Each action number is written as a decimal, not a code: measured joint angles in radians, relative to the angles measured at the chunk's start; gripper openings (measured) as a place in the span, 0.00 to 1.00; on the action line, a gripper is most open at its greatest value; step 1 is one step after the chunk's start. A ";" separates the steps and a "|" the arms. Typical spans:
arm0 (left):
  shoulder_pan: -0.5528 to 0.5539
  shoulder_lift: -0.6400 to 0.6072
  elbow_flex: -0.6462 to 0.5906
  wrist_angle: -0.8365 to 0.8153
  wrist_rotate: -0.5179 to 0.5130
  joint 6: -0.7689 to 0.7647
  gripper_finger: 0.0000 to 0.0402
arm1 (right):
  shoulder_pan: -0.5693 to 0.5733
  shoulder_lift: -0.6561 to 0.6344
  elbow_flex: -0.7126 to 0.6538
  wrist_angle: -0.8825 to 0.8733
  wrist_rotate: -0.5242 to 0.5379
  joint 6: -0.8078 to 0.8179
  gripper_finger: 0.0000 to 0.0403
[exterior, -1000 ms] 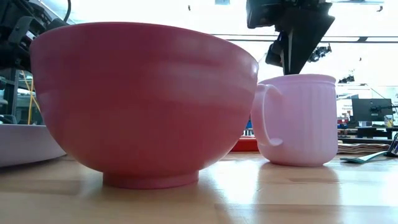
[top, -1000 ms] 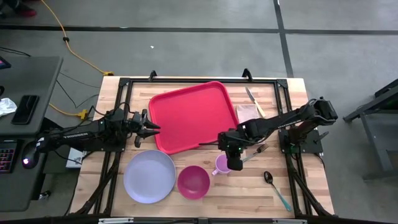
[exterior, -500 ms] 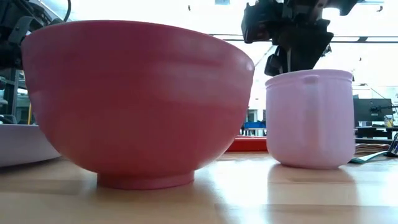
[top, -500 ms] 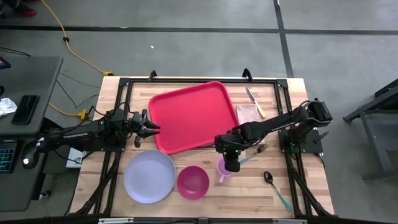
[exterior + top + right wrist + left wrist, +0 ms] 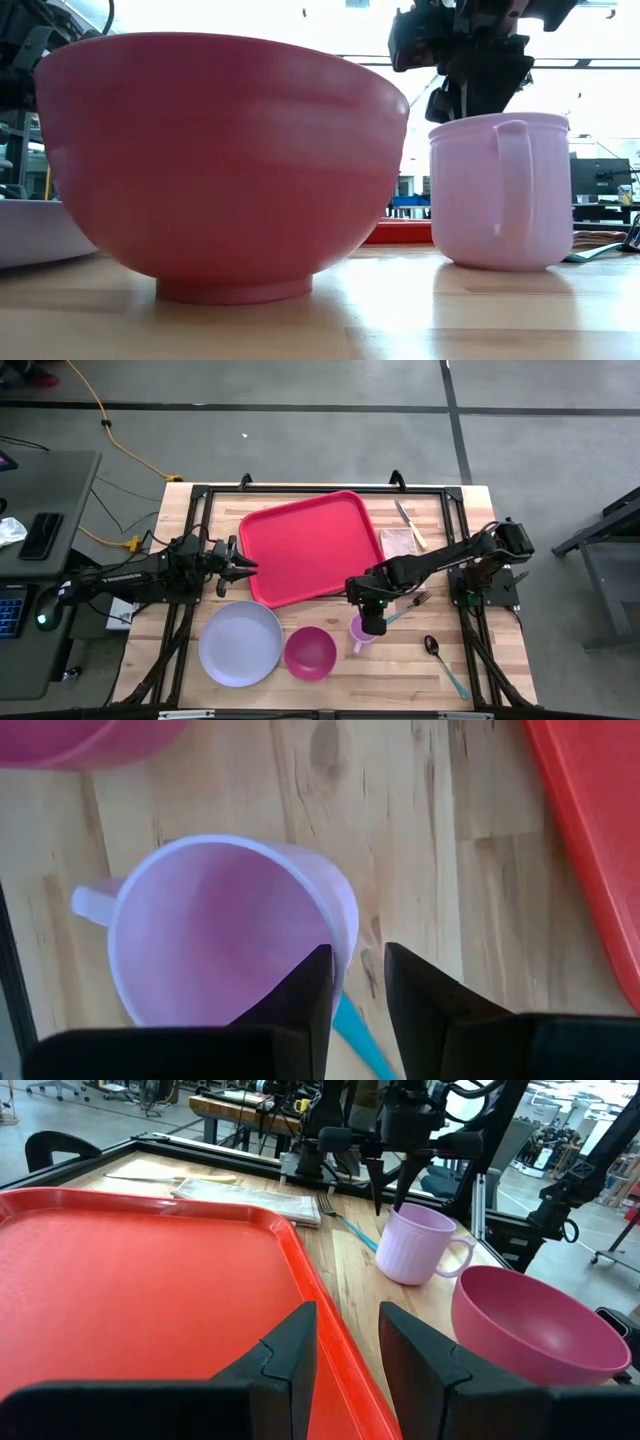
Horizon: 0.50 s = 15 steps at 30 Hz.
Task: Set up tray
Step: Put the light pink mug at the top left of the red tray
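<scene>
I see bench pale planked wood, satin sheen. Tray smooth red plastic, slight gloss. Mug and bowl matt plastic. Napkin looks paper.

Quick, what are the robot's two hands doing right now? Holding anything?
Left gripper: fingers slightly open, holding nothing, at the flat red plastic tray's edge.
Right gripper: fingers open astride the pale lilac plastic mug's rim, not clamped.

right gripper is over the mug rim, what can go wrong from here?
1. The right gripper straddles the lavender mug's rim with a narrow opening; a slightly off descent could tip or push the mug instead of gripping its wall.
2. The pink bowl and a teal-handled fork lie close by; a sliding mug may knock them.
3. The left gripper sits at the red tray's edge, so placing there risks arm contact.
</scene>
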 joint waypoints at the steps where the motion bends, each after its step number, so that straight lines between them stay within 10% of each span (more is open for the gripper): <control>1: 0.000 0.000 0.000 0.000 0.000 0.000 0.35 | 0.000 0.000 0.000 -0.001 0.001 -0.003 0.18; 15: 0.000 0.000 0.000 0.000 0.000 -0.002 0.35 | 0.000 0.057 0.001 -0.002 0.015 -0.016 0.18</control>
